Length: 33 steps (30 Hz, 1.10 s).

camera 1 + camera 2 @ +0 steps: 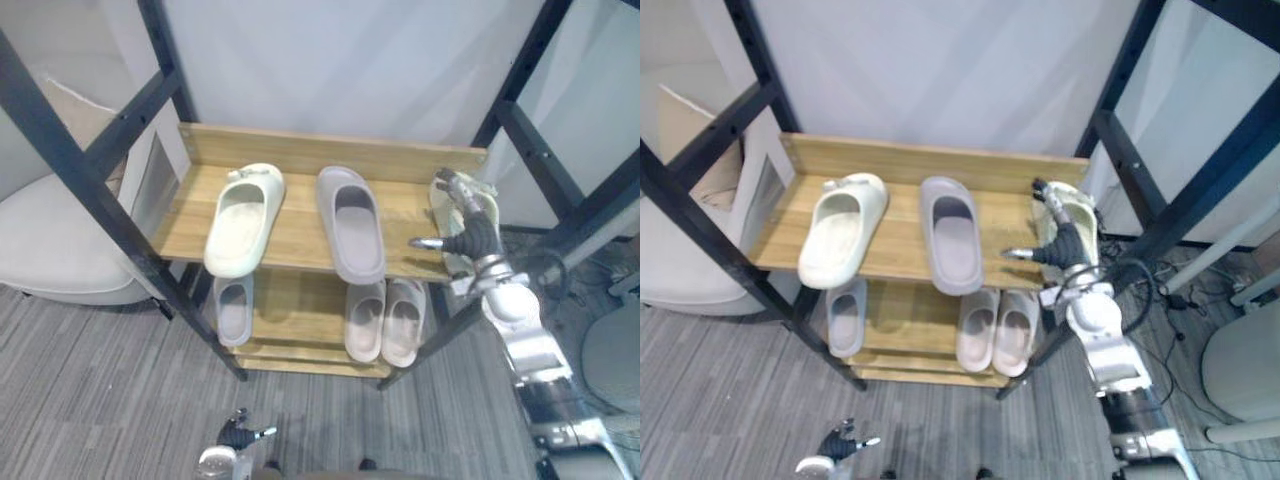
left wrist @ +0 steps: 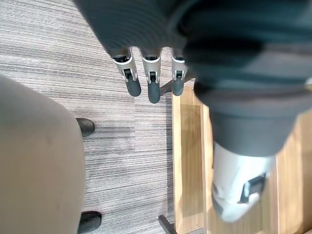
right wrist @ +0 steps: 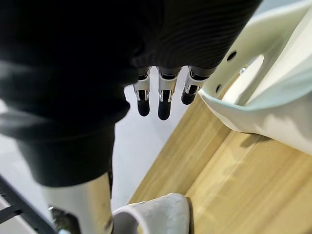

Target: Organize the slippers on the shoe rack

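Note:
The wooden shoe rack (image 1: 300,235) carries a cream slipper (image 1: 243,220) and a grey slipper (image 1: 352,222) side by side on its top shelf. A second cream slipper (image 1: 1086,218) lies at the shelf's right end, tilted, partly hidden by my right hand (image 1: 470,228). That hand is open, its straight fingers (image 3: 163,102) beside the slipper's strap (image 3: 253,73) and its thumb pointing toward the grey slipper. The lower shelf holds one grey slipper (image 1: 233,308) and a pale pair (image 1: 385,320). My left hand (image 1: 237,437) hangs low over the floor, its fingers (image 2: 153,87) straight.
Black metal frame posts (image 1: 90,175) stand on both sides of the rack, one (image 1: 560,190) close behind my right arm. A white rounded seat (image 1: 50,240) sits on the floor at the left. A grey round object (image 1: 612,370) is at the right. Grey carpet (image 1: 100,390) lies in front.

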Tool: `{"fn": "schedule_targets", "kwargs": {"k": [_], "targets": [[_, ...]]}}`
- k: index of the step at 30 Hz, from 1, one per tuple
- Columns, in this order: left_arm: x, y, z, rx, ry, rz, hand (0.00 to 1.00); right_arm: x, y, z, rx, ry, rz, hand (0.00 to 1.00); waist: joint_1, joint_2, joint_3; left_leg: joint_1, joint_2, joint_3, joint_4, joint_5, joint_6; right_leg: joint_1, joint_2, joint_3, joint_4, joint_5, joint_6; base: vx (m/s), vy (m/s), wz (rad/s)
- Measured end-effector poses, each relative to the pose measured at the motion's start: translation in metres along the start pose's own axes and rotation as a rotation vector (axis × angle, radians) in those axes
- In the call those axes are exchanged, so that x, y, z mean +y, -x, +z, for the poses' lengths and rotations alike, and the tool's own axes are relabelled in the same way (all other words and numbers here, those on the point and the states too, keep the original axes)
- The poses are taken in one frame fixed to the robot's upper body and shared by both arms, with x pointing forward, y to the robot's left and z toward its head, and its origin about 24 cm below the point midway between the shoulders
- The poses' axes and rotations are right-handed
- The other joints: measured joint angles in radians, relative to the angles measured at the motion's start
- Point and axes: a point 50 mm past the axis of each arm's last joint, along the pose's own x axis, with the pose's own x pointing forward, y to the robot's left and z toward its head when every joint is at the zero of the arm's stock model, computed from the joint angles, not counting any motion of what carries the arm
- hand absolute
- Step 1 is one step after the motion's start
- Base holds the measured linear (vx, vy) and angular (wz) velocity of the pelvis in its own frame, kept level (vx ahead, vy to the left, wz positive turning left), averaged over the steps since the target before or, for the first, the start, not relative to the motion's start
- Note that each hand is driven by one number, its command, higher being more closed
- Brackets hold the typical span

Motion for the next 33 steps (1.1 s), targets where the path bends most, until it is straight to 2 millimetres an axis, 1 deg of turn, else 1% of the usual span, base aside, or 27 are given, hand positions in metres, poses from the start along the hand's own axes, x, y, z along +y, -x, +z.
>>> {"fn": "schedule_targets", "kwargs": {"k": [2,5,9,12,14,16,18,23,24,25,26,29,33], "targets": [[0.0,0.0,0.001,-0.001,0.0,0.0,0.0,0.003,-0.004,0.0,0.002,0.002,0.014,0.0,0.002,0.0,0.002,0.0,0.0,0.0,0.0,0.0,0.0,0.0,0.0,0.0,-0.001,0.001,-0.001,0.0,0.0,0.0],[0.0,-0.001,0.004,-0.01,0.0,0.0,0.0,0.006,-0.016,0.005,-0.011,0.01,0.034,0.0,0.007,-0.001,0.017,0.0,0.0,-0.001,-0.002,0.002,0.001,0.0,0.0,-0.001,-0.002,0.005,-0.004,0.0,0.0,0.0],[0.0,-0.001,0.005,-0.013,0.0,0.0,0.0,0.011,-0.025,0.009,-0.022,0.019,0.063,0.0,0.01,-0.002,0.021,-0.002,-0.001,-0.01,-0.015,0.012,0.003,0.001,0.0,-0.008,-0.01,0.015,-0.004,-0.01,-0.001,0.06],[0.0,-0.002,0.008,-0.027,0.002,-0.001,0.0,0.009,-0.032,0.011,-0.021,0.024,0.059,0.0,0.024,-0.002,0.024,-0.015,-0.001,-0.014,-0.014,0.017,0.005,0.0,0.0,-0.011,-0.032,0.037,-0.008,-0.01,0.003,0.04],[-0.001,-0.002,0.01,-0.034,0.003,-0.001,0.0,0.008,-0.035,0.011,-0.014,0.027,0.058,0.0,0.031,-0.002,0.028,-0.015,-0.001,-0.014,-0.014,0.018,0.005,0.001,0.001,-0.011,-0.034,0.04,-0.01,-0.02,0.001,0.01],[0.0,-0.002,0.011,-0.039,0.01,0.0,0.0,0.011,-0.04,0.01,-0.005,0.034,0.071,0.0,0.035,-0.004,0.035,-0.016,-0.002,-0.017,-0.015,0.022,0.005,0.001,0.0,-0.012,-0.034,0.044,-0.01,-0.05,0.0,0.02],[0.001,-0.002,0.014,-0.049,0.02,0.004,0.0,0.016,-0.041,0.01,0.0,0.034,0.087,0.0,0.046,-0.01,0.042,-0.016,-0.002,-0.021,-0.021,0.03,0.004,0.001,0.0,-0.014,-0.034,0.044,-0.01,-0.05,-0.013,0.05],[0.002,-0.003,0.015,-0.054,0.027,0.007,0.0,0.019,-0.053,0.005,0.043,0.054,0.103,0.0,0.048,-0.014,0.05,-0.014,-0.003,-0.04,-0.061,0.064,-0.003,-0.003,0.0,-0.029,-0.035,0.044,-0.01,-0.06,-0.028,0.13],[0.002,-0.003,0.016,-0.057,0.028,0.007,0.0,0.02,-0.057,0.01,0.029,0.053,0.106,1.0,0.049,-0.014,0.059,-0.009,-0.002,-0.044,-0.077,0.076,-0.004,-0.004,0.0,-0.033,-0.035,0.044,-0.01,-0.05,-0.023,0.05],[0.002,-0.003,0.016,-0.057,0.028,0.007,0.0,0.02,-0.057,0.01,0.029,0.053,0.106,1.0,0.049,-0.014,0.059,-0.009,-0.002,-0.044,-0.077,0.076,-0.004,-0.004,0.0,-0.033,-0.035,0.044,-0.01,-0.08,-0.031,0.06],[0.003,-0.003,0.018,-0.063,0.03,0.008,0.0,0.02,-0.06,0.015,0.013,0.053,0.106,1.0,0.051,-0.015,0.068,-0.01,-0.002,-0.046,-0.089,0.087,-0.006,-0.009,0.0,-0.034,-0.036,0.045,-0.008,-0.06,-0.015,0.02],[0.003,-0.003,0.018,-0.061,0.037,0.01,0.0,0.023,-0.068,0.021,0.001,0.039,0.098,1.0,0.051,-0.016,0.07,-0.01,-0.002,-0.047,-0.106,0.102,-0.008,-0.017,0.0,-0.033,-0.035,0.046,-0.007,-0.06,-0.014,0.01],[0.004,-0.003,0.02,-0.069,0.038,0.011,0.0,0.022,-0.073,0.026,-0.018,0.036,0.1,1.0,0.057,-0.021,0.072,-0.009,-0.002,-0.05,-0.107,0.104,-0.008,-0.015,0.001,-0.034,-0.035,0.046,-0.007,-0.02,-0.003,0.01]]}}
